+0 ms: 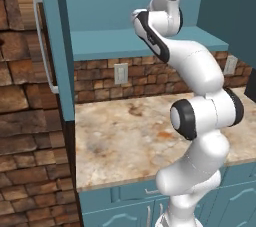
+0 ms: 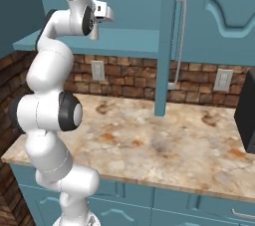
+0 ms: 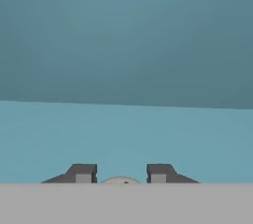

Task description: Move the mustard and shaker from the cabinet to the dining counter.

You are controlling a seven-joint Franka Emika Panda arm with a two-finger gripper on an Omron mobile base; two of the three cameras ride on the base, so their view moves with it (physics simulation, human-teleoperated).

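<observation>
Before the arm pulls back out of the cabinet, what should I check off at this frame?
1. Jaws closed: not yet, the two-finger gripper is open.
2. Grip on target: not yet, the small light grey round-topped shaker sits between the dark fingertips.
3. Shaker lifted off the teal cabinet shelf: cannot tell, its base is hidden.
4. Shaker upright: cannot tell.
5. Exit path: ok, the teal cabinet door stands open.
</observation>
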